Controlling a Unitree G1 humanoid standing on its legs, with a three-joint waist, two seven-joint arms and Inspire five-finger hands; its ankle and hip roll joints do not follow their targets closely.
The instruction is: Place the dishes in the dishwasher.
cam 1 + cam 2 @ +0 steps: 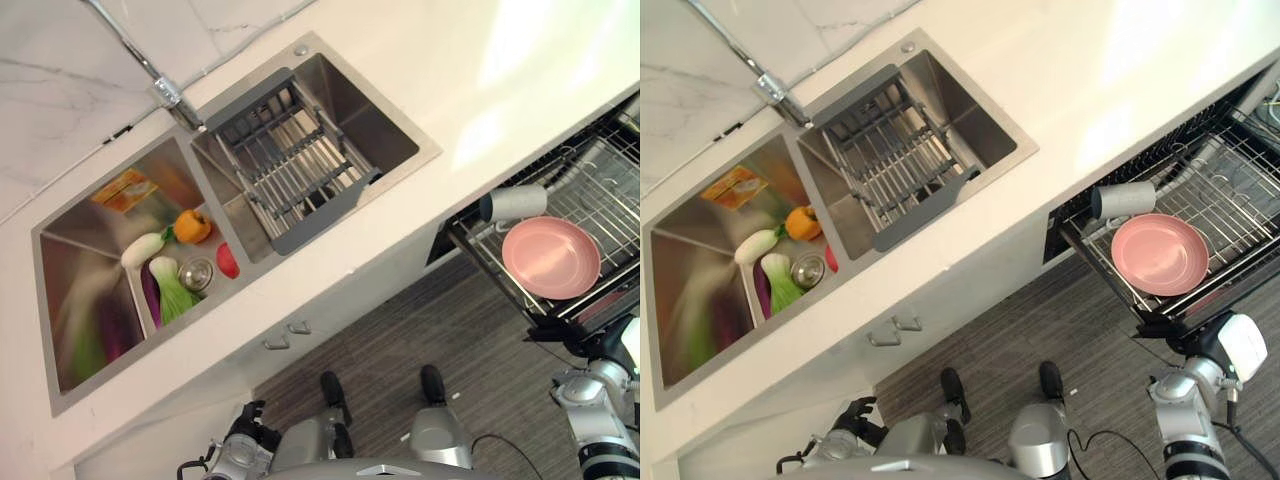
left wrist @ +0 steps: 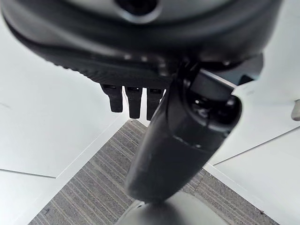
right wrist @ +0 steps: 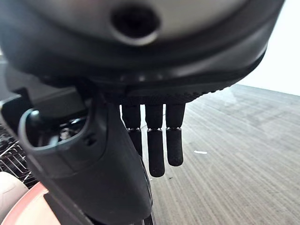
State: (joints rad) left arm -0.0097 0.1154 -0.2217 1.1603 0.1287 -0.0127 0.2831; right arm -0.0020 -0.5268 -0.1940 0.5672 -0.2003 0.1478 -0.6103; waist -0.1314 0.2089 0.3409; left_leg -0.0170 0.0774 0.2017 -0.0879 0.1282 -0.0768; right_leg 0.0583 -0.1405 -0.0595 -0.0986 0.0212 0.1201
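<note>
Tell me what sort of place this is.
Most likely a home kitchen. A double steel sink with a tap is set in a white counter, and a dishwasher rack is pulled out below it, holding a pink plate and a cup.

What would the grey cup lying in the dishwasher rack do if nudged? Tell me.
The grey cup lies on its side on the rack beside the pink plate, so it would probably roll, though the wires may check it. It looks rigid and fairly light.
</note>
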